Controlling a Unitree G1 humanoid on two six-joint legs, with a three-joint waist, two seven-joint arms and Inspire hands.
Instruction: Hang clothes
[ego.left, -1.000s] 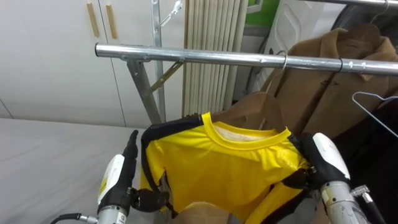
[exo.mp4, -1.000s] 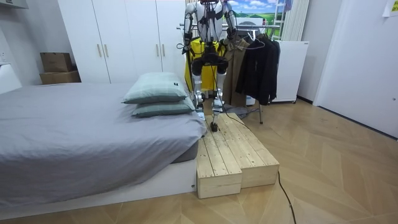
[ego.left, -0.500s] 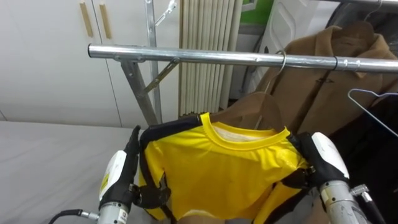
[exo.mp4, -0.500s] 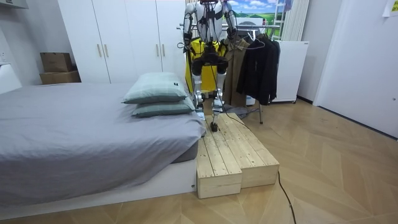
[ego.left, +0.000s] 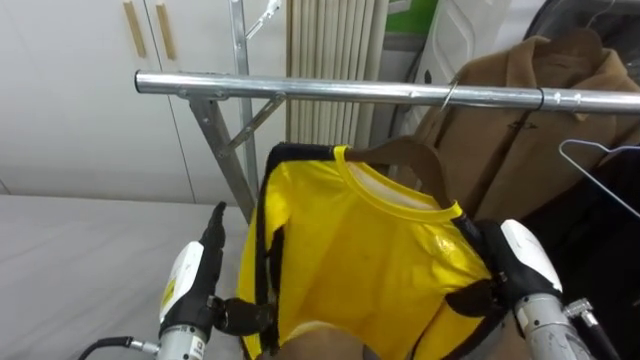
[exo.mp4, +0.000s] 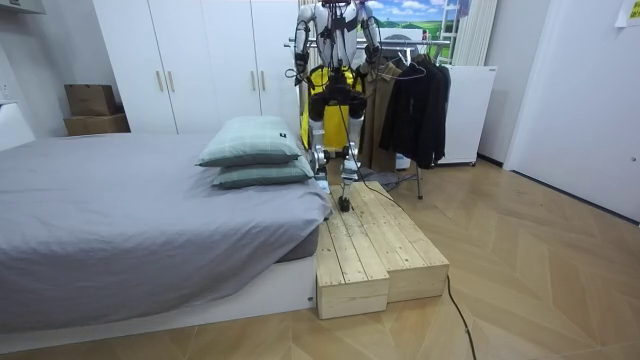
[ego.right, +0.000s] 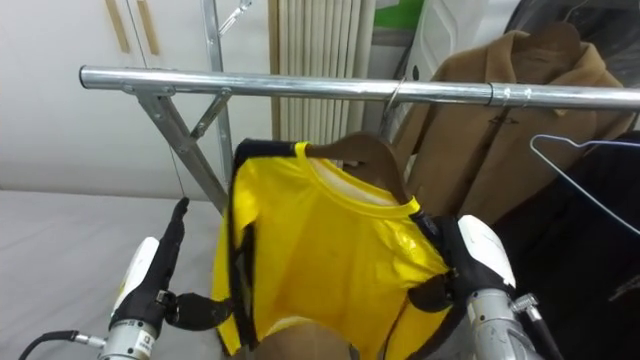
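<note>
Shirt (ego.left: 370, 260) under bare rail (ego.left: 200, 84); left hand (ego.left: 203, 280) fingers (ego.left: 214, 232) straight beside its edge, right hand (ego.left: 487, 295) unclear.

The yellow shirt (ego.left: 370, 260) is slick, glossy synthetic cloth with matt black trim. Its brown wooden hanger (ego.left: 405, 152) looks smooth and varnished. The round clothes rail (ego.left: 330, 90) is bright, polished metal. The tan coat (ego.left: 520, 130) is matt, felted cloth, and the thin wire hanger (ego.left: 590, 149) is pale metal. The grey bedsheet (ego.left: 80, 260) is matt cloth. The platform (exo.mp4: 380, 250) is bare, unfinished wooden planks.
</note>
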